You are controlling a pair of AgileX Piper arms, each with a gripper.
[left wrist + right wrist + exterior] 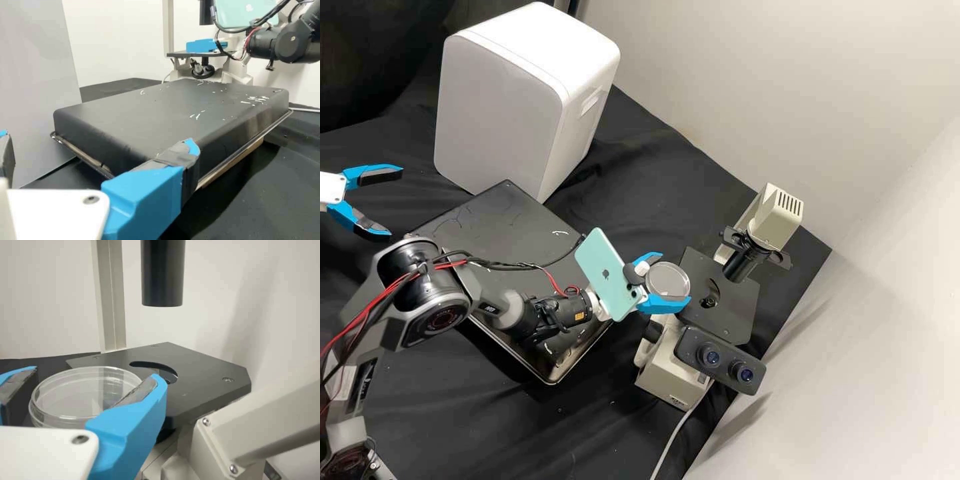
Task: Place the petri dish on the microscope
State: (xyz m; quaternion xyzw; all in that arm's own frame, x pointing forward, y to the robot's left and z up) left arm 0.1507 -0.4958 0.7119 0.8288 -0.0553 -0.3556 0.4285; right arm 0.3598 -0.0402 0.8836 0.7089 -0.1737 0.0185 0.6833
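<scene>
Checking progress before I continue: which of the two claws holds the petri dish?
The right claw, at the microscope stage, grips the clear petri dish; the left claw is open and empty.

No legible text or numbers found: a small logo mark is seen on the back of the mint-green phone, and tiny print is noted on the right arm and at the microscope base, too small to be read.
</scene>
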